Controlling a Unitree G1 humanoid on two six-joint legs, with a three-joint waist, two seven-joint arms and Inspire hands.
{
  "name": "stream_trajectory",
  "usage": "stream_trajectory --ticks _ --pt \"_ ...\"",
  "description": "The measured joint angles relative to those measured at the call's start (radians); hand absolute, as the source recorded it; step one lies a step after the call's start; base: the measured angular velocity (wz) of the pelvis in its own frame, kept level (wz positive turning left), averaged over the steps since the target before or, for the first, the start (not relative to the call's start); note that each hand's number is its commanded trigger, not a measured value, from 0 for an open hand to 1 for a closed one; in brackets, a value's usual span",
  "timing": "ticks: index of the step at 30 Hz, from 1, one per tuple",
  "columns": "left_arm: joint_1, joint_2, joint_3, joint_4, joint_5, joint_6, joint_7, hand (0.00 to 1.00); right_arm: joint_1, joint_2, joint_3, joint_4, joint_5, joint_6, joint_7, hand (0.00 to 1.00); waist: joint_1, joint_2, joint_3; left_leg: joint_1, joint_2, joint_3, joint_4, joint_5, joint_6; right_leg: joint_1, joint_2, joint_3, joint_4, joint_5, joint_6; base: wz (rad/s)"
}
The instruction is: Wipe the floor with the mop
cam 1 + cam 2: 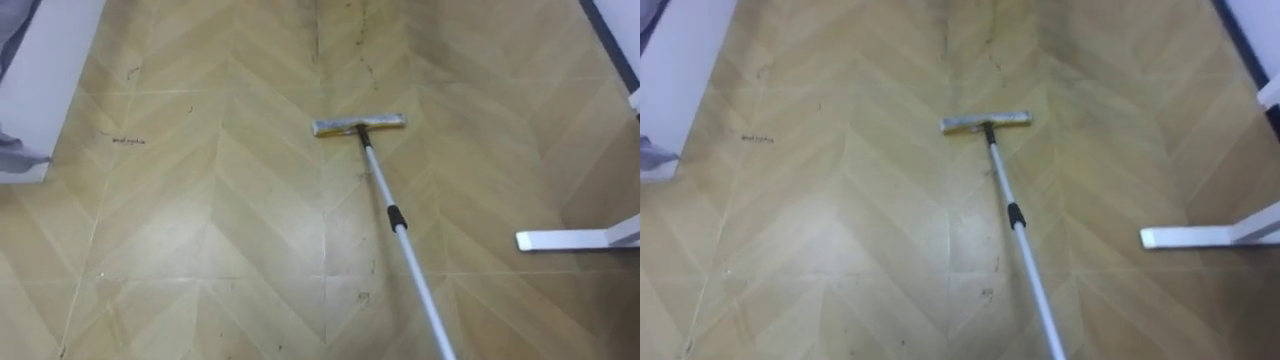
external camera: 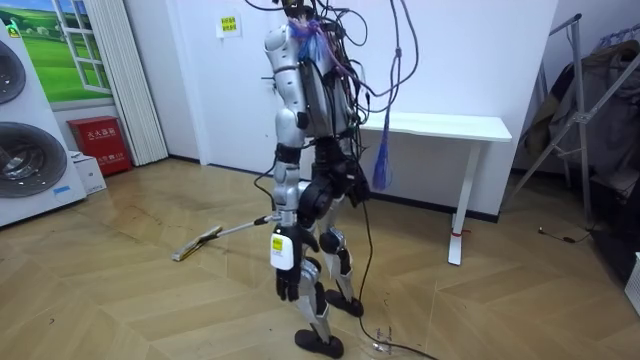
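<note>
A flat mop lies with its head (image 1: 358, 124) on the wooden herringbone floor, a little ahead of me. Its silver handle (image 1: 405, 245) with a black collar runs back toward the lower right edge of the eye views. In the room view the mop head (image 2: 196, 243) rests on the floor toward the room view's left, and the handle (image 2: 240, 227) rises to my waist, where its end is hidden behind my body. My left hand (image 2: 287, 284) hangs at my side with relaxed fingers, holding nothing.
A white table's foot (image 1: 570, 240) lies on the floor to my right, under the white table (image 2: 440, 125). A white appliance (image 1: 40, 80) stands at my left. Dark scuff marks (image 1: 340, 40) streak the floor beyond the mop. A red box (image 2: 100, 140) sits by the wall.
</note>
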Motion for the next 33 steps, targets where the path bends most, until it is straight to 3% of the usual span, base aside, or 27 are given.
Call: stream_trajectory --ticks 4,10,13,14,15,16,17,18,19,20,21,22,23,24,25,27,28,29,30,31,32,33 --pt "-0.003 -0.002 0.001 0.004 -0.005 0.0 0.009 0.0 0.001 -0.001 0.023 0.002 0.074 -0.009 -0.024 1.0 0.006 0.004 0.0013 -0.123 0.002 -0.011 0.108 -0.016 -0.009 -0.115 -0.007 0.0 0.102 -0.03 -0.014 0.08" --pt "-0.005 -0.004 -0.002 0.003 -0.046 -0.004 0.022 0.0 0.013 -0.004 0.067 0.003 0.159 -0.037 -0.044 1.0 0.026 0.007 -0.0001 -0.292 0.01 -0.034 0.318 -0.07 -0.027 -0.255 -0.016 -0.018 0.296 -0.104 -0.039 0.12" --pt "-0.005 -0.002 -0.039 0.003 -0.115 -0.005 0.036 0.0 0.011 -0.004 0.092 0.007 0.193 -0.037 -0.055 1.0 0.053 0.009 -0.0017 -0.345 0.02 -0.035 0.405 -0.084 -0.039 -0.298 -0.029 -0.047 0.376 -0.141 -0.067 0.18" --pt "-0.003 -0.001 -0.06 0.004 -0.154 -0.006 0.046 0.0 0.002 -0.005 0.091 0.013 0.192 -0.038 -0.058 1.0 0.054 0.008 -0.0027 -0.372 0.025 -0.034 0.452 -0.084 -0.04 -0.314 -0.032 -0.051 0.41 -0.162 -0.063 0.08" --pt "0.002 0.0 -0.076 0.005 -0.185 -0.008 0.049 0.0 -0.027 -0.008 0.091 0.035 0.19 -0.039 -0.061 1.0 0.061 0.005 -0.0004 -0.414 0.037 -0.028 0.586 -0.071 -0.052 -0.328 -0.032 -0.055 0.455 -0.181 -0.078 -0.1" --pt "0.009 0.0 -0.082 0.004 -0.197 -0.01 0.054 0.0 -0.044 -0.012 0.09 0.044 0.187 -0.037 -0.061 1.0 0.075 0.001 0.0 -0.434 0.039 -0.025 0.666 -0.055 -0.054 -0.333 -0.032 -0.049 0.482 -0.193 -0.085 -0.47" --pt "0.017 -0.001 -0.104 0.005 -0.229 -0.018 0.063 0.0 -0.08 -0.03 0.092 0.058 0.178 -0.035 -0.055 1.0 0.101 0.0 0.0001 -0.484 0.04 -0.031 0.793 0.013 -0.039 -0.347 -0.022 -0.037 0.529 -0.208 -0.092 -0.59" --pt "0.017 0.002 -0.122 0.008 -0.273 -0.03 0.071 0.0 -0.131 -0.047 0.09 0.07 0.158 -0.029 -0.054 1.0 0.121 -0.009 0.0048 -0.549 0.041 -0.034 0.874 0.13 -0.053 -0.362 -0.014 -0.015 0.559 -0.218 -0.094 -0.52" --pt "0.016 0.005 -0.138 0.009 -0.306 -0.039 0.078 0.0 -0.157 -0.056 0.09 0.07 0.152 -0.025 -0.054 1.0 0.129 -0.023 0.0125 -0.58 0.041 -0.035 0.917 0.197 -0.058 -0.368 -0.006 -0.001 0.568 -0.22 -0.091 -0.44" --pt "0.019 0.01 -0.161 0.008 -0.362 -0.051 0.083 0.0 -0.22 -0.079 0.091 0.07 0.143 -0.024 -0.051 1.0 0.148 -0.026 0.0121 -0.654 0.041 -0.024 1.036 0.278 -0.083 -0.381 0.006 0.024 0.591 -0.226 -0.093 -0.47" --pt "0.018 0.021 -0.177 0.008 -0.388 -0.059 0.082 0.0 -0.287 -0.1 0.101 0.071 0.144 -0.032 -0.038 1.0 0.165 -0.039 0.0161 -0.722 0.043 -0.002 1.146 0.253 -0.06 -0.396 0.007 0.044 0.616 -0.234 -0.095 -0.48" --pt "0.015 0.024 -0.175 0.008 -0.39 -0.061 0.082 0.0 -0.315 -0.109 0.101 0.074 0.146 -0.042 -0.029 1.0 0.169 -0.037 0.0174 -0.746 0.043 0.005 1.171 0.234 -0.047 -0.397 0.008 0.045 0.621 -0.236 -0.094 -0.38" --pt "0.014 0.035 -0.176 0.009 -0.395 -0.074 0.082 0.0 -0.352 -0.12 0.11 0.077 0.154 -0.061 -0.016 1.0 0.19 -0.043 0.021 -0.763 0.044 0.02 1.136 0.192 -0.034 -0.393 0.01 0.051 0.623 -0.238 -0.091 -0.17" --pt "0.011 0.049 -0.173 0.011 -0.385 -0.088 0.079 0.0 -0.374 -0.12 0.128 0.071 0.172 -0.067 -0.007 1.0 0.199 -0.053 0.0187 -0.738 0.042 0.033 1.003 0.148 -0.032 -0.391 0.01 0.061 0.621 -0.245 -0.079 -0.06" --pt "0.007 0.054 -0.173 0.013 -0.38 -0.092 0.076 0.0 -0.384 -0.122 0.14 0.068 0.188 -0.067 0.0 1.0 0.2 -0.053 0.0175 -0.715 0.04 0.036 0.91 0.129 -0.033 -0.388 0.01 0.062 0.618 -0.249 -0.073 0.13" --pt "-0.002 0.065 -0.172 0.024 -0.371 -0.095 0.045 0.0 -0.378 -0.135 0.157 0.068 0.254 -0.069 0.021 1.0 0.198 -0.028 0.0132 -0.575 0.039 0.038 0.534 0.074 -0.026 -0.36 0.01 0.043 0.592 -0.263 -0.048 0.26" --pt "-0.004 0.067 -0.172 0.025 -0.363 -0.094 0.036 0.0 -0.363 -0.139 0.158 0.069 0.272 -0.07 0.023 1.0 0.195 -0.023 0.0121 -0.549 0.037 0.04 0.482 0.032 -0.008 -0.351 0.007 0.04 0.588 -0.27 -0.042 0.48" --pt "-0.021 0.068 -0.174 0.03 -0.343 -0.091 0.022 0.0 -0.324 -0.146 0.154 0.074 0.299 -0.075 0.026 1.0 0.184 -0.013 0.008 -0.534 0.015 0.053 0.458 -0.004 0.033 -0.331 -0.014 0.038 0.574 -0.281 -0.025 0.63" --pt "-0.036 0.065 -0.174 0.04 -0.335 -0.088 0.003 0.0 -0.286 -0.16 0.142 0.101 0.309 -0.075 0.035 1.0 0.177 -0.007 0.0024 -0.515 0.0 0.074 0.439 -0.026 0.062 -0.301 -0.04 0.032 0.546 -0.276 -0.004 0.66" --pt "-0.041 0.063 -0.174 0.041 -0.331 -0.087 -0.004 0.0 -0.269 -0.169 0.137 0.123 0.308 -0.074 0.038 1.0 0.174 -0.002 -0.0009 -0.5 -0.009 0.083 0.43 -0.038 0.08 -0.29 -0.05 0.037 0.539 -0.272 0.003 0.6" --pt "-0.041 0.063 -0.175 0.04 -0.318 -0.086 -0.008 0.0 -0.239 -0.193 0.139 0.158 0.3 -0.072 0.039 1.0 0.155 0.006 0.0007 -0.481 -0.038 0.096 0.431 -0.068 0.107 -0.295 -0.064 0.078 0.597 -0.252 0.017 0.55" --pt "-0.047 0.062 -0.176 0.033 -0.308 -0.086 -0.008 0.0 -0.183 -0.218 0.143 0.159 0.298 -0.069 0.025 1.0 0.14 0.031 -0.0014 -0.468 -0.055 0.095 0.464 -0.108 0.128 -0.346 -0.068 0.117 0.725 -0.149 0.032 0.49"
